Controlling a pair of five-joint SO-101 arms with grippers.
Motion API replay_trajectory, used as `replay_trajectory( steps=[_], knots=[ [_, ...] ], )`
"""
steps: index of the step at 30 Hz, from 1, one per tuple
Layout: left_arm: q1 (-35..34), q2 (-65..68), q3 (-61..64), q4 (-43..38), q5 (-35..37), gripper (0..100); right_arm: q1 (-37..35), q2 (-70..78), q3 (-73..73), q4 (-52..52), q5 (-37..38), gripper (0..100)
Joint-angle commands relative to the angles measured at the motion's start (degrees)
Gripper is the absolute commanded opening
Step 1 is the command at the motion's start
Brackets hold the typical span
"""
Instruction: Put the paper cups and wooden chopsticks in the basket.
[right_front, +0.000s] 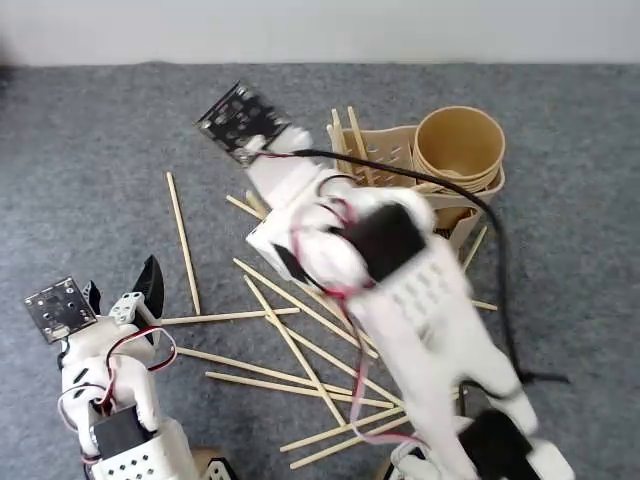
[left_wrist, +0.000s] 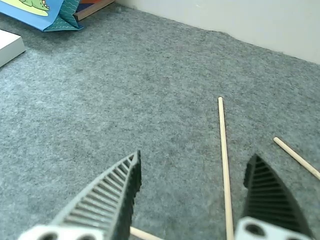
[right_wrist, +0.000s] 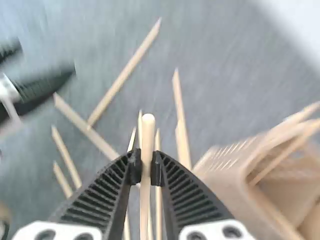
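Right claw (right_wrist: 143, 167) sits closest, its jaws clamped on a wooden chopstick (right_wrist: 147, 127) that sticks out past the tips, just beside the basket (right_wrist: 235, 185). Seen from above, the basket lies toward the far side of the grey tabletop (right_front: 90, 150), with stacked paper cups (right_front: 460, 140) and a few upright chopsticks (right_front: 353, 135) inside it. Many loose chopsticks (right_front: 290, 345) are scattered across the tabletop between the two arms. Near the front left corner the left claw (left_wrist: 196, 160) is spread apart close over the tabletop, and the nearest chopsticks lie on the surface beyond its fingers, to the right.
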Motion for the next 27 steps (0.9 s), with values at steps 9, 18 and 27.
replay_trajectory(
  steps=[9,18,27],
  knots=[
    [-0.1,-0.9,-0.7,0.4,-0.5,32,14.0,-12.0,-9.9,-17.4,0.1,0.8],
    [-0.1,-0.9,-0.7,0.4,-0.5,32,21.3,-12.4,-2.5,-24.6,-0.1,0.9],
    [-0.1,-0.9,-0.7,0.4,-0.5,32,25.7,-26.9,32.7,-54.0,-0.9,0.9]
  ],
)
